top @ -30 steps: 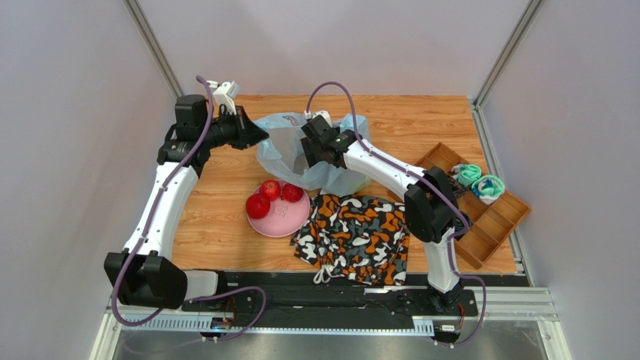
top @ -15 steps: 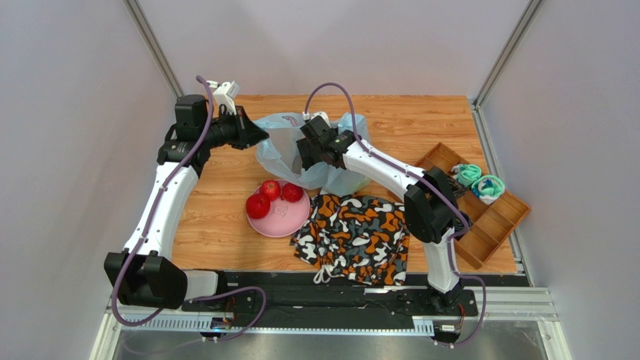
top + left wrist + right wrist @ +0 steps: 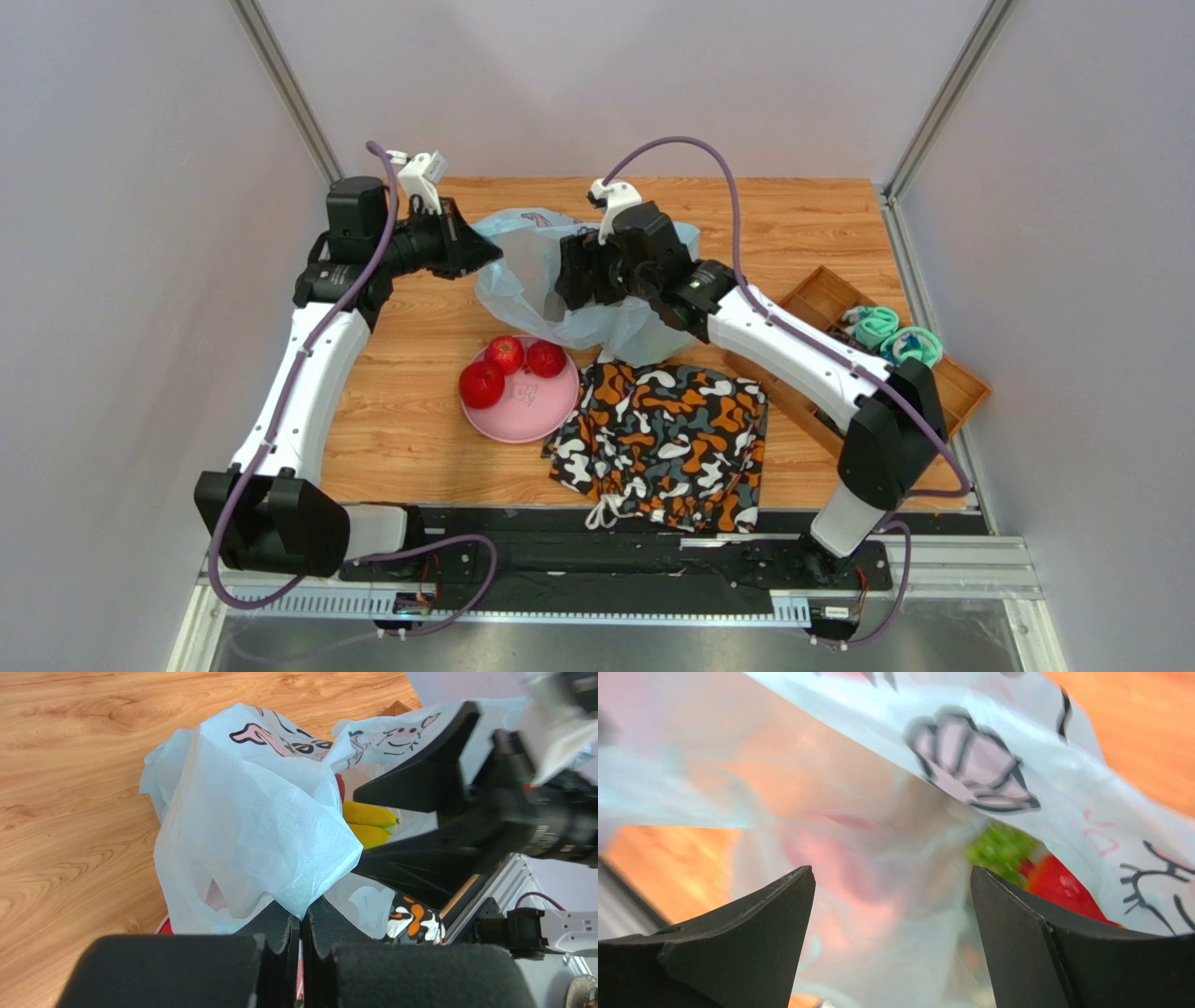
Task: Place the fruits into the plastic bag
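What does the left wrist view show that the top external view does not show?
Only the left wrist view: two yellow bananas inside the plastic bag, and the left gripper's jaws shut on the bag's edge. Only the top external view: three red fruits plainly on the pink plate. Both: the bag and the right gripper open at its mouth.

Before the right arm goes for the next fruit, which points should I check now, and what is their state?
1. Bag held: the left gripper pinches the light-blue crinkly plastic bag at its edge: ok.
2. Hand free: the right gripper is open and empty: ok.
3. The yellow bananas are inside the bag: ok.
4. All fruit bagged: not ok, three red round fruits lie on the pink round plate.
5. Mouth wide enough: cannot tell.
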Controlling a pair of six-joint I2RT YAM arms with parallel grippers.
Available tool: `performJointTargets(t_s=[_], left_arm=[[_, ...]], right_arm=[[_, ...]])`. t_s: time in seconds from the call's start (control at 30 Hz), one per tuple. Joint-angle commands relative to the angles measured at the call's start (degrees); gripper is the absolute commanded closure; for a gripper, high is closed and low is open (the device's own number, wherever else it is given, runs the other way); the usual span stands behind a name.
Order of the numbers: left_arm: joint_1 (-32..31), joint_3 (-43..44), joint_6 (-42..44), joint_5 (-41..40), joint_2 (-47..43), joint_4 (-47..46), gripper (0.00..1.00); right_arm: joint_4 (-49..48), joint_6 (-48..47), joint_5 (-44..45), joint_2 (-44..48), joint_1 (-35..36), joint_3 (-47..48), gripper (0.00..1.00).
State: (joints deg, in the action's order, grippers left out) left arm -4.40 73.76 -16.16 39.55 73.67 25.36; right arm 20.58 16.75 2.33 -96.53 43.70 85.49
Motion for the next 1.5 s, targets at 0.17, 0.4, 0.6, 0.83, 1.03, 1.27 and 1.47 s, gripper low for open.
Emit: performJointTargets(t_s=[0.17, 0.4, 0.6, 0.83, 1.03, 1.27, 1.47], left_arm=[[0.19, 0.16, 0.08, 0.97, -1.51, -2.07, 1.0], [0.19, 0.16, -0.01, 0.88, -1.6, -1.99, 1.0], [0.19, 0.16, -0.1, 0.88, -1.51, -2.07, 1.0], [0.19, 0.07, 0.08, 0.7, -1.51, -2.07, 1.0], [0.19, 0.16, 0.08, 0.62, -1.51, -1.99, 1.0], [0.19, 0.07, 0.08, 0.62, -1.6, -1.9, 1.0], [0.19, 0.16, 0.17, 0.44, -1.6, -1.81, 1.0]], right_arm=[[-16.19, -10.39, -14.63, 6.27, 7.52, -2.88, 0.15], [-12.23, -13.68, -18.23, 3.46, 15.62, -3.23, 0.19], [-6.52, -11.39, -18.95, -4.45, 15.89, -1.38, 0.23], [-0.37, -9.02, -3.41, -12.01, 15.97, 2.74, 0.25], [-0.01, -7.61, 6.79, -13.95, 15.97, 3.1, 0.24], [0.08, -6.39, 11.56, -15.35, 14.84, 3.19, 0.21], [-1.42, -6.56, 11.21, -17.11, 13.08, 3.8, 0.2]])
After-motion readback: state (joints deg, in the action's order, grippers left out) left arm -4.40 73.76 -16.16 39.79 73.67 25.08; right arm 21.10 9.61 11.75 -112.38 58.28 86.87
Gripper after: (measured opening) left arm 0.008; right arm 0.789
